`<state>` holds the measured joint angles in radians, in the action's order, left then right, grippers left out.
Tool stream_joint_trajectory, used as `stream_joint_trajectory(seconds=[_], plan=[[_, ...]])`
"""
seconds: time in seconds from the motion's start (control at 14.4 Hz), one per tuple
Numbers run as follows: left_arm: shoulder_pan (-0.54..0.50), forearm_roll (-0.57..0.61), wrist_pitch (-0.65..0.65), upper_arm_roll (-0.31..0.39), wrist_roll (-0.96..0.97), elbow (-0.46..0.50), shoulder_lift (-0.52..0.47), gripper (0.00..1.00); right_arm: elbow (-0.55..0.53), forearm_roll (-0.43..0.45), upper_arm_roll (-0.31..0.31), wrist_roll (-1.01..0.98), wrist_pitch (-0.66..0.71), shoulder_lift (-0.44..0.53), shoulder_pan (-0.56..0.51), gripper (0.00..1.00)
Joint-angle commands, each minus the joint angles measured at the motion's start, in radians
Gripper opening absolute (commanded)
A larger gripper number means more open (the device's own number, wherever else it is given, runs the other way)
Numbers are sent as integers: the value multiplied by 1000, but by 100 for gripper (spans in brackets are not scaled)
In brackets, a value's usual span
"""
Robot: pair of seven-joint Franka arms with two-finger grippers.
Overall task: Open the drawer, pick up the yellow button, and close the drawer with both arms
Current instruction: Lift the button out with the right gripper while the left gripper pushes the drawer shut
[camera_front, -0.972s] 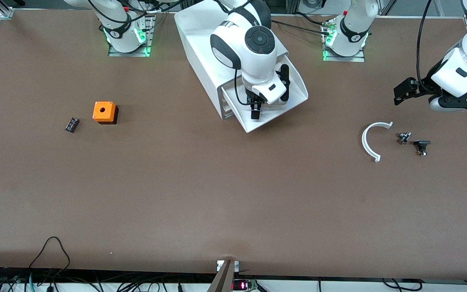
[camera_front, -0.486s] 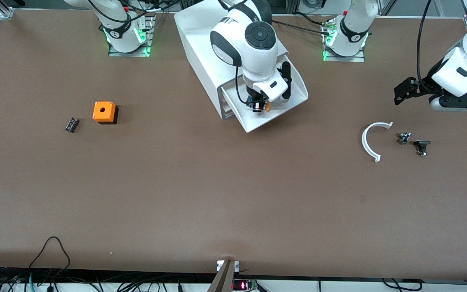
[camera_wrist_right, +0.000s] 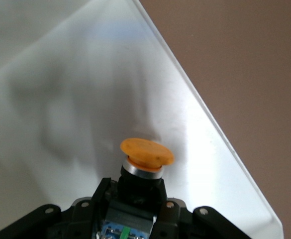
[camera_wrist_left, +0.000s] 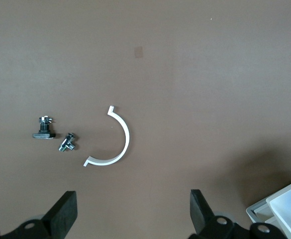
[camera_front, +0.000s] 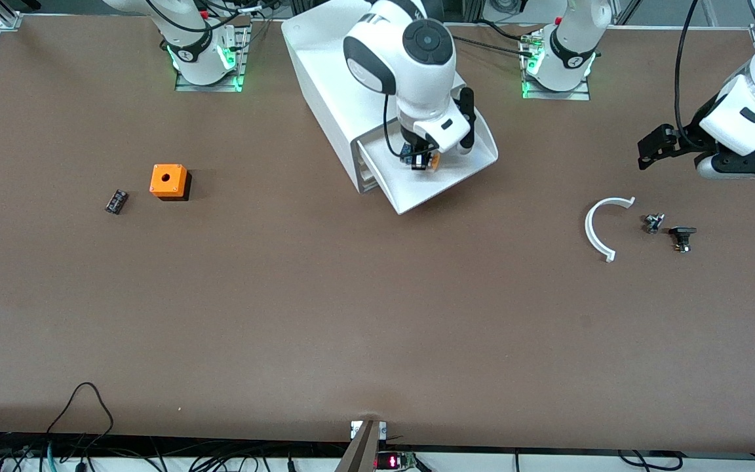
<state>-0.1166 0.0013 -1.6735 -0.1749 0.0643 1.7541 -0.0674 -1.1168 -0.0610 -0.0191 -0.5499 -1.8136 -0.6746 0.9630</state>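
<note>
The top drawer (camera_front: 431, 189) of the white cabinet (camera_front: 325, 72) stands pulled out toward the front camera. My right gripper (camera_front: 419, 159) hangs just over the drawer's tray, shut on the button (camera_front: 425, 161). In the right wrist view the button (camera_wrist_right: 140, 158) shows its round orange cap and black body with a blue part, clamped in the right gripper (camera_wrist_right: 134, 196) above the white drawer floor (camera_wrist_right: 60, 89). My left gripper (camera_front: 651, 147) waits open over the table at the left arm's end; the left wrist view shows this left gripper (camera_wrist_left: 134, 211) with nothing between its fingers.
An orange cube with a hole (camera_front: 168, 180) and a small black component (camera_front: 116, 200) lie toward the right arm's end. A white arc (camera_front: 603, 226), a small metal part (camera_front: 653, 223) and a black part (camera_front: 681, 236) lie under the left gripper's area.
My right gripper has shut on the button in the drawer and raised it a little off the tray. The left arm has not moved.
</note>
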Motion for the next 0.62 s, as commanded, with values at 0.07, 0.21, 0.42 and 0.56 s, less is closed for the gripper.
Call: stream_joint_trajectory(seconds=[0.07,0.21,0.42,0.56], plan=[[8,5,26,-2,14,-65,55,100,18,4,-53,134,33,79,14,22],[9,-53,14,-3,63,-65,90,100,22,-2,-114,160,34,101,2,22],[34,-83,-99,-30,172,-47,176,100,-47,13,-178,217,33,153,-49,23],[47,-70,-187,-90,295,-33,228,100,-141,20,-240,338,-1,185,-84,23]])
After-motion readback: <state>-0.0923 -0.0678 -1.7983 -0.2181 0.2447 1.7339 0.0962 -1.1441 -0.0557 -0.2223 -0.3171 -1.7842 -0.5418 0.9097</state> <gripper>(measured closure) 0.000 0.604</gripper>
